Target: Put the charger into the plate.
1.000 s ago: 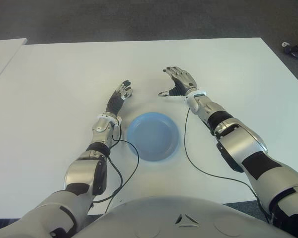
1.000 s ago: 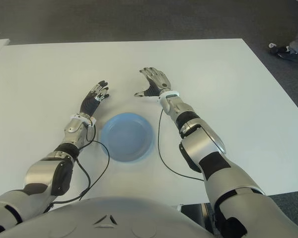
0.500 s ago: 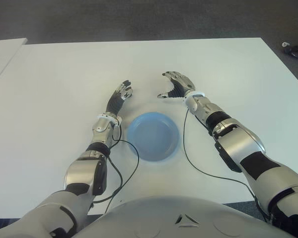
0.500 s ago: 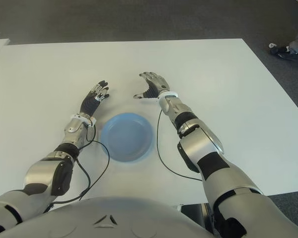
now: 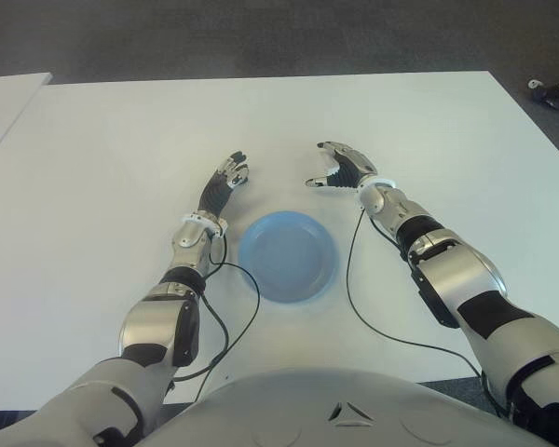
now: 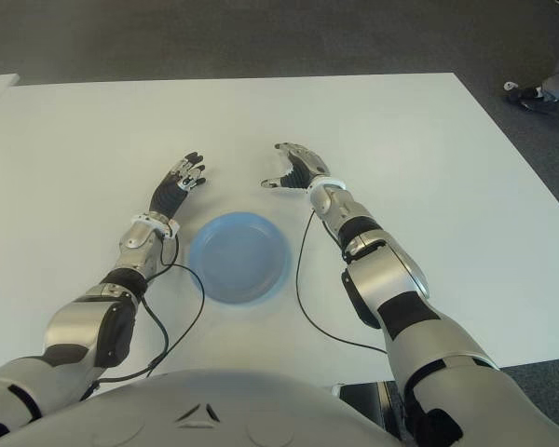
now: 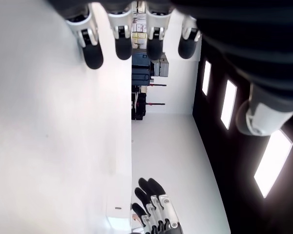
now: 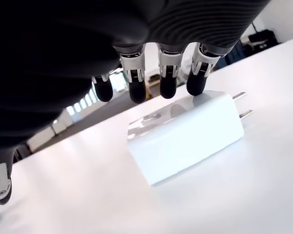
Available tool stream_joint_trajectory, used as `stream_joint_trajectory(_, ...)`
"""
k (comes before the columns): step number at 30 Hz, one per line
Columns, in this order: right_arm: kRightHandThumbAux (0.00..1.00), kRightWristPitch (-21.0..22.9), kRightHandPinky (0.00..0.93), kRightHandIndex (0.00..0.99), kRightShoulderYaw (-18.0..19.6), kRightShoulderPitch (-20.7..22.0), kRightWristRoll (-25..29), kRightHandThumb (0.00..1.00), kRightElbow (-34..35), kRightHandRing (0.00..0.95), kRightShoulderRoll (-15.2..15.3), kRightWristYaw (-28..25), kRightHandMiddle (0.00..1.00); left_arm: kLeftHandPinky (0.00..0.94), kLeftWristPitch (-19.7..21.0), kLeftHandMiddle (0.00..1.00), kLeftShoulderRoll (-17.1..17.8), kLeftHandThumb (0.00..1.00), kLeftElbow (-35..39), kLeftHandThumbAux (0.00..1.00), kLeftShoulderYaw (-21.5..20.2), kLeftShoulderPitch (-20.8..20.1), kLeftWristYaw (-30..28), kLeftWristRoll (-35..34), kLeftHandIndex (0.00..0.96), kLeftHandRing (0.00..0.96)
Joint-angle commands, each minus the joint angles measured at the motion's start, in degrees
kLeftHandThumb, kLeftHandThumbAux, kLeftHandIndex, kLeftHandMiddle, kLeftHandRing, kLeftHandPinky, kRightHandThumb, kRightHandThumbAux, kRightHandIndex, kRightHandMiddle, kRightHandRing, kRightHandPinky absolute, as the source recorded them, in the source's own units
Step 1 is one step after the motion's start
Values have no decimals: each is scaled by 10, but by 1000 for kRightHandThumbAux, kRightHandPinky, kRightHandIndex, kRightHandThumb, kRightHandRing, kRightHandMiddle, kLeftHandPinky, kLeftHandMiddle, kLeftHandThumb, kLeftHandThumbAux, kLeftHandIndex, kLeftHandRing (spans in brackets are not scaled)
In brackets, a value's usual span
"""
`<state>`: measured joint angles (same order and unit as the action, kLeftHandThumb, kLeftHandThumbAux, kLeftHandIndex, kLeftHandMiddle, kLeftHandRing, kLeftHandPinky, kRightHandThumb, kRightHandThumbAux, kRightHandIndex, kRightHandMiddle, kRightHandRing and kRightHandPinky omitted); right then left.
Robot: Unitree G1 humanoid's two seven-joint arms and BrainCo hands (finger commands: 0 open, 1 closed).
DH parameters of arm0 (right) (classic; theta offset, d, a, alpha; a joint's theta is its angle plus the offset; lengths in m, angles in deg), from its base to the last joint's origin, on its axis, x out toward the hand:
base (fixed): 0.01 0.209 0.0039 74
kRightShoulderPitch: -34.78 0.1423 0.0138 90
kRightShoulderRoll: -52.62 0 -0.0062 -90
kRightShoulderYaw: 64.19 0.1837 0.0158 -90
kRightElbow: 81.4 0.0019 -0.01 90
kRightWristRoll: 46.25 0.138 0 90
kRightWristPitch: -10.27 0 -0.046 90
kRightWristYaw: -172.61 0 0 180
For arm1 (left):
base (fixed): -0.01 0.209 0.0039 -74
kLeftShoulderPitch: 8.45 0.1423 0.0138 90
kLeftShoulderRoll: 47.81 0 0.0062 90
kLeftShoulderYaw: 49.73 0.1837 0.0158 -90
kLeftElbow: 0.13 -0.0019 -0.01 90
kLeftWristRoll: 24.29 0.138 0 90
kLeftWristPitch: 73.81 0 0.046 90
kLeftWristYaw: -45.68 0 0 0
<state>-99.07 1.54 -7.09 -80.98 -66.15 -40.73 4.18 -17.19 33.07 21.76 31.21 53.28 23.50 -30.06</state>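
Tabletop (image 5: 121, 140) is filling most of both eye views, a broad, smooth white surface running from the upper edge of the frame down to the robot's chest, with dark carpeted floor showing as a band along the top and down the right side; a second white surface is peeking in at the far left. Just below centre frame a shallow blue plate (image 5: 261, 275) is sitting empty, its rim bare. The left hand (image 5: 225, 179) is showing up and to the left of the plate, fingers spread and holding nothing. The right hand (image 5: 343, 168) is working just above and to the right of the plate, fingers arched and loosely open over the charger (image 8: 185, 134), which the eye views are hiding beneath the palm. In the right wrist view it is lying flat on the table, a small white block with two metal prongs at one end, and the fingertips (image 8: 197, 85) are hanging at its far edge, seemingly not yet closed on it. I am judging it light, rigid and glossy, so likely to slide on this slick top rather than tip; a pinch across the two long side faces, clear of the prongs, looks safest.
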Motion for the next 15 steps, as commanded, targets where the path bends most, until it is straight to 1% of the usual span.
stream_joint_trajectory(1,447,16,72,0,8,-44,15,0,-19,69,6,-41,55,128,33,83,3,77,-20,494,1,18,-12,3,0,94)
stream_joint_trajectory(6,438,8,137,0,9,-59,20,0,-15,110,17,-54,80,126,33,89,5,62,-21,502,1,19,-14,5,2,98)
stream_joint_trajectory(7,442,5,192,0,10,-62,21,0,-14,129,20,-57,91,126,33,90,5,57,-21,504,1,19,-15,5,5,98)
stream_joint_trajectory(8,443,3,212,0,10,-66,23,0,-14,135,25,-65,94,126,34,90,5,55,-21,505,1,19,-16,4,6,98)
stream_joint_trajectory(9,450,1,324,0,11,-68,25,0,-13,226,28,-70,146,126,34,91,5,51,-21,506,1,19,-17,4,9,99)
stream_joint_trajectory(10,453,0,364,0,11,-70,27,0,-13,259,32,-75,164,126,34,92,5,49,-20,506,1,19,-18,4,11,100)
stream_joint_trajectory(11,459,0,456,0,11,-71,28,0,-13,347,34,-79,227,127,35,93,5,47,-20,507,1,19,-18,4,13,100)
stream_joint_trajectory(12,463,0,516,0,11,-72,30,0,-12,403,38,-87,267,127,36,93,5,45,-20,508,0,19,-18,4,15,101)
stream_joint_trajectory(13,470,0,596,0,11,-73,31,0,-12,500,41,-92,337,129,36,95,5,43,-20,510,0,19,-19,4,17,102)
stream_joint_trajectory(14,472,0,625,0,11,-74,32,0,-11,535,45,-100,363,130,38,95,5,43,-20,511,0,19,-19,3,18,103)
stream_joint_trajectory(15,478,1,681,0,11,-75,33,0,-11,600,47,-105,414,132,39,97,5,41,-20,512,0,18,-20,3,20,104)
